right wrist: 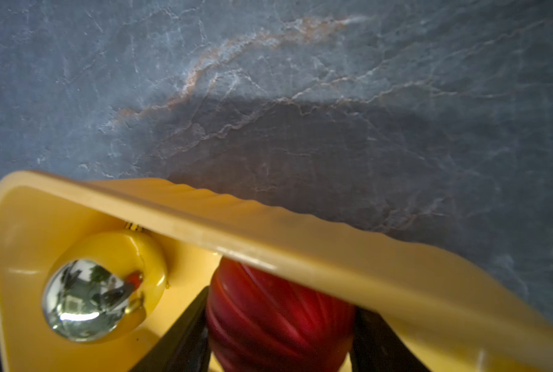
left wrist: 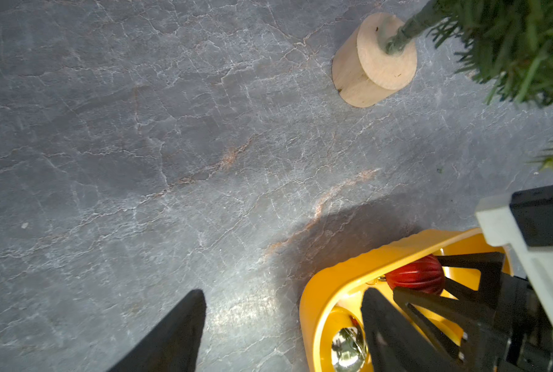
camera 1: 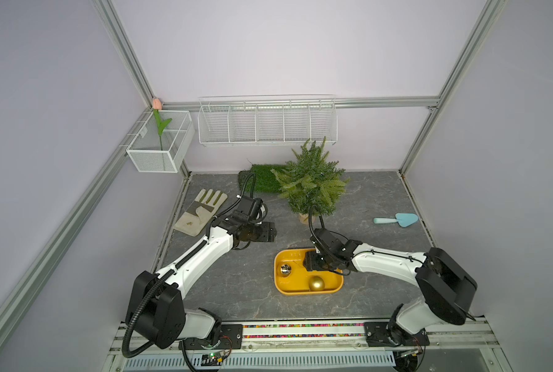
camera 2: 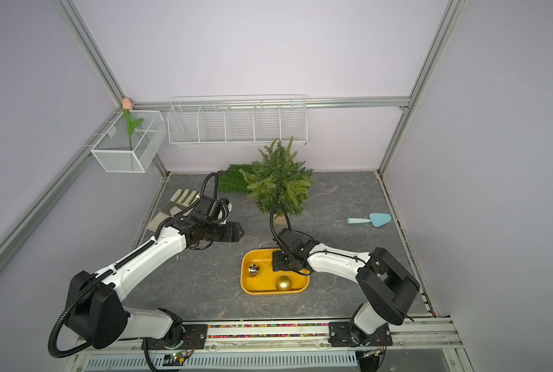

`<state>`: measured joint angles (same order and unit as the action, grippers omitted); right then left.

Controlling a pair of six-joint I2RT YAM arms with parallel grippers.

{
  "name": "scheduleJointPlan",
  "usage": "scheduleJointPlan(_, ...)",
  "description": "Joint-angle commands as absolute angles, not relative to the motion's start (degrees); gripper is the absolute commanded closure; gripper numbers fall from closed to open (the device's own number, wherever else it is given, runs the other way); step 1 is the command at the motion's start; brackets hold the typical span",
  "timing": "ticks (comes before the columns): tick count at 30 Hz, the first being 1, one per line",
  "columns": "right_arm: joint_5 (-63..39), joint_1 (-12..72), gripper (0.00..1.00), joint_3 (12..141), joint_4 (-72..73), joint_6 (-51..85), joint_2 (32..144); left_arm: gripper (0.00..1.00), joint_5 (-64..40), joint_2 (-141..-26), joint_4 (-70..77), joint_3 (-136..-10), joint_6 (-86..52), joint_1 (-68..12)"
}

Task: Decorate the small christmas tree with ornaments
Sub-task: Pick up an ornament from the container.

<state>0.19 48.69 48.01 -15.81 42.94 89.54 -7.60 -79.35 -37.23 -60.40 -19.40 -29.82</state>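
Right gripper point(right wrist: 281, 299): jaws pressed on both sides of red bauble point(right wrist: 278, 325), inside yellow tray point(right wrist: 204, 212).
Left gripper point(camera 1: 272, 233): jaws wide, empty, above table point(camera 1: 236, 290).
Tree point(camera 1: 310, 183): upright behind tray.
Mirror bauble point(camera 1: 285, 270), gold bauble point(camera 1: 316, 284): lying in tray.

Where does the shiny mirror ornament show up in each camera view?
Top view: the shiny mirror ornament sits in the left end of the yellow tray.
Top view: the ornament is at the same left end of the tray.
Left wrist: the ornament lies in the tray's rounded corner, partly cut off by the frame.
Right wrist: the ornament lies in the tray's corner, beside the red ornament.
Shared landmark: the yellow tray.
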Motion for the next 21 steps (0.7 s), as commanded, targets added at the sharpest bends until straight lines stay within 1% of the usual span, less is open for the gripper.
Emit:
scheduleJointPlan(1,1.32,48.76,0.43,47.62,-15.29,43.01,88.31,0.22,-8.08,-77.48,-36.26,-59.94,-20.24,-29.61)
scheduleJointPlan(4,1.9,48.76,0.49,48.37,-17.94,41.98,85.92,0.22,-8.18,-77.02,-36.24,-60.45,-19.95,-29.57)
scheduleJointPlan(7,2.43,48.7,0.51,49.28,-21.7,40.53,81.81,0.23,-8.41,-75.9,-36.33,-61.66,-19.57,-29.62)
scheduleJointPlan(13,2.97,47.18,0.53,54.0,-32.17,34.15,71.54,0.24,-11.9,-68.28,-29.13,-62.13,-15.9,-29.62)
scheduleJointPlan(15,2.28,45.34,0.53,55.67,-35.59,31.3,68.11,0.25,-14.44,-65.66,-25.67,-62.11,-13.44,-29.78)
scheduleJointPlan(18,-0.73,40.88,0.53,58.64,-39.04,26.68,63.22,0.25,-16.55,-61.72,-16.11,-60.38,-10.92,-30.53)
scheduleJointPlan(21,-4.02,35.75,0.52,62.64,-41.98,22.85,60.38,0.23,-16.32,-60.68,-9.59,-60.72,-6.06,-33.13)
